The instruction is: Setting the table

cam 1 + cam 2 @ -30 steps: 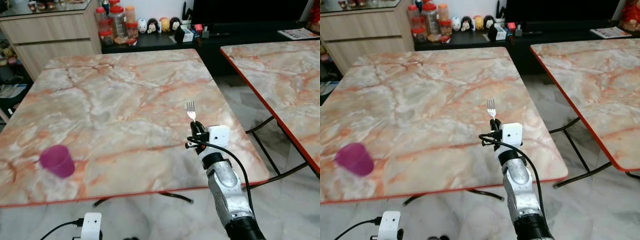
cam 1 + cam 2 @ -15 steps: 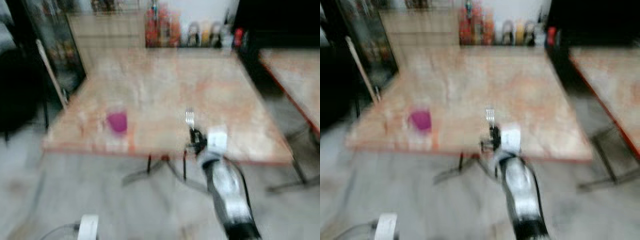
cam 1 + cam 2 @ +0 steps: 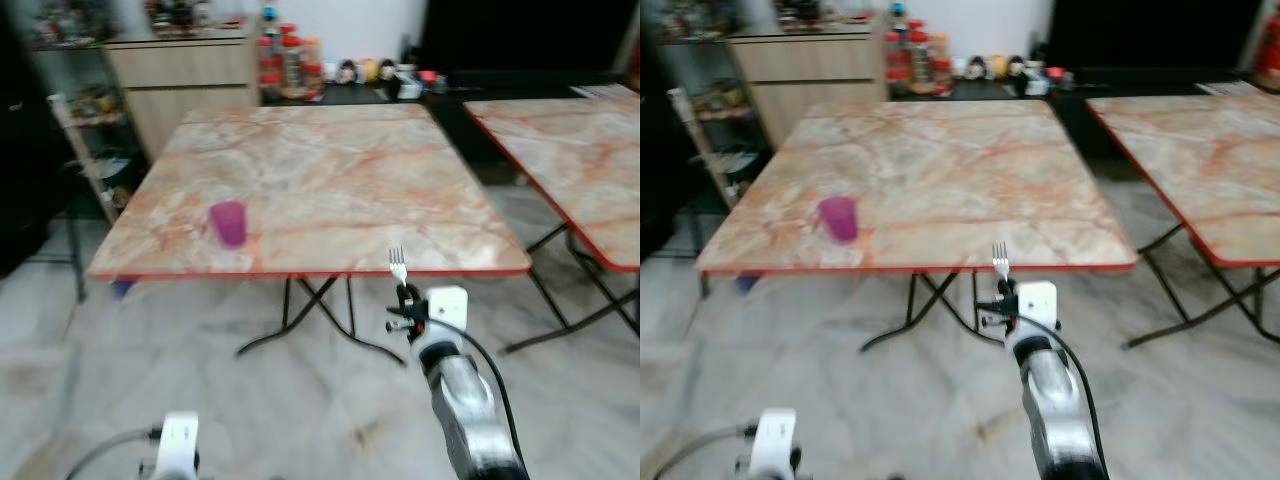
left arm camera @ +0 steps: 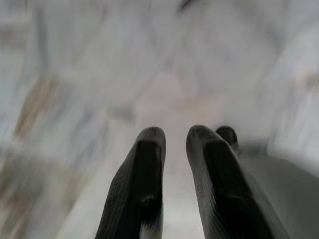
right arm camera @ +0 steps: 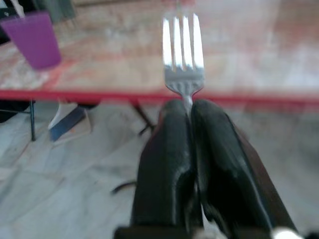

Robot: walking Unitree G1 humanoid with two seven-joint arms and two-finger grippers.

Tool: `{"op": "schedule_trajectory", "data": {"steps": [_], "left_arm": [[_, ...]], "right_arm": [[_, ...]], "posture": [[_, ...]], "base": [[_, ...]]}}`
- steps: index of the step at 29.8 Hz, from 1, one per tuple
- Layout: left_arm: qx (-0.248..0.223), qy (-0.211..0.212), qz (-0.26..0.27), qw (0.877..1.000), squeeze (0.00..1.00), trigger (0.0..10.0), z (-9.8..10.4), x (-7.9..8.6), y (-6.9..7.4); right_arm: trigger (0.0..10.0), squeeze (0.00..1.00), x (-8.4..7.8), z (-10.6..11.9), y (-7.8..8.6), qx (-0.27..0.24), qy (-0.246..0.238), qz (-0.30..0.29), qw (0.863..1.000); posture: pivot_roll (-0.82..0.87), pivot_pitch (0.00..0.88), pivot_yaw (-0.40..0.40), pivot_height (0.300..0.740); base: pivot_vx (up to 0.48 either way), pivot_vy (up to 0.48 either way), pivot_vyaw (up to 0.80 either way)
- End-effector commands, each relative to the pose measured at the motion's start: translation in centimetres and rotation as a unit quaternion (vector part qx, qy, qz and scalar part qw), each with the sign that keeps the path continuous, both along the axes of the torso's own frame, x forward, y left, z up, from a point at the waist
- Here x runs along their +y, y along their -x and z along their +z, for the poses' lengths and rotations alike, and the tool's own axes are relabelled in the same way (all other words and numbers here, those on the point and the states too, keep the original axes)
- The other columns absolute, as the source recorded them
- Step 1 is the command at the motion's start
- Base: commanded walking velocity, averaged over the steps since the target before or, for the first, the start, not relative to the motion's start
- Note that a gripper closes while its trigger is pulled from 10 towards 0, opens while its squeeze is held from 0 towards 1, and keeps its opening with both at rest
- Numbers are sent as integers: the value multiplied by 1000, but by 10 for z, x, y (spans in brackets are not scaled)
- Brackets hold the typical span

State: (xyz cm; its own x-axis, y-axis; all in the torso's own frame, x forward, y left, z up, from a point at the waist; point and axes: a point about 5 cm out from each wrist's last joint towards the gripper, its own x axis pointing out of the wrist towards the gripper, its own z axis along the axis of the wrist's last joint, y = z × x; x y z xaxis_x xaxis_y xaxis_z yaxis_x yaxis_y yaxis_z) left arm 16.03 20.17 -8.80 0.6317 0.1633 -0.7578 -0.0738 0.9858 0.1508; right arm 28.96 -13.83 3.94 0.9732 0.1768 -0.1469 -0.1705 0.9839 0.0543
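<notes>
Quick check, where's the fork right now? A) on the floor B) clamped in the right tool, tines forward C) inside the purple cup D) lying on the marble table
B: the right tool is shut on the fork, tines pointing forward, short of the red-edged marble table; the purple cup stands apart on that table.

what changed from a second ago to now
The robot has backed away from the marble table: its whole top and legs now show, and the right claw holding the fork is off the near edge, over the floor. The fork stays clamped about level, the purple cup stays on the table, and the left claw still hangs idle.
</notes>
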Motion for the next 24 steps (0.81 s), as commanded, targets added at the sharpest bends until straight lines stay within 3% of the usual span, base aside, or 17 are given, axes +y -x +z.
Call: {"op": "schedule_trajectory", "data": {"steps": [1, 5, 6, 10, 12, 16, 19, 21, 24], "left_arm": [[-10, -14, -4, 1000, 0, 10000, 5, 9, -9], [-8, -18, -7, 1000, 0, 10000, 5, 9, -9], [-5, -21, -9, 1000, 0, 10000, 5, 10, -9], [-1, -24, -13, 1000, 0, 10000, 5, 10, -8], [3, -27, -20, 999, 0, 10000, 5, 10, -8], [6, -28, -23, 999, 0, 10000, 5, 10, -9], [7, -28, -24, 999, 0, 10000, 5, 10, -9], [10, -31, -31, 999, 0, 10000, 5, 10, -10], [12, -33, -32, 999, 0, 10000, 5, 11, -9]], "right_arm": [[10000, 0, -7, -24, 12, 50, 13, -8, 999], [10000, 0, -20, -49, 28, 111, 10, -35, 993], [10000, 0, -29, -64, 41, 154, 6, -57, 986], [10000, 0, -41, -85, 60, 218, 1, -90, 972], [10000, 0, -46, -103, 81, 280, 6, -104, 954], [10000, 0, -47, -114, 96, 322, 25, -98, 941], [10000, 0, -47, -115, 98, 326, 27, -98, 940], [10000, 0, -44, -126, 115, 374, 41, -90, 922], [10000, 0, -39, -124, 109, 366, 24, -94, 925]], "posture": [[40, 28, 51, 740], [43, 25, 52, 740], [42, 19, 55, 740], [35, 8, 60, 740], [33, 1, 62, 740], [24, 0, 63, 740], [24, 0, 63, 740], [24, 0, 72, 740], [23, 0, 72, 740]], "base": [[0, 0, 0], [0, 0, 0], [0, 0, 0], [0, 0, 0], [0, -120, 0], [0, 0, 0], [0, 0, 0], [0, 0, 0], [0, 0, 0]]}}
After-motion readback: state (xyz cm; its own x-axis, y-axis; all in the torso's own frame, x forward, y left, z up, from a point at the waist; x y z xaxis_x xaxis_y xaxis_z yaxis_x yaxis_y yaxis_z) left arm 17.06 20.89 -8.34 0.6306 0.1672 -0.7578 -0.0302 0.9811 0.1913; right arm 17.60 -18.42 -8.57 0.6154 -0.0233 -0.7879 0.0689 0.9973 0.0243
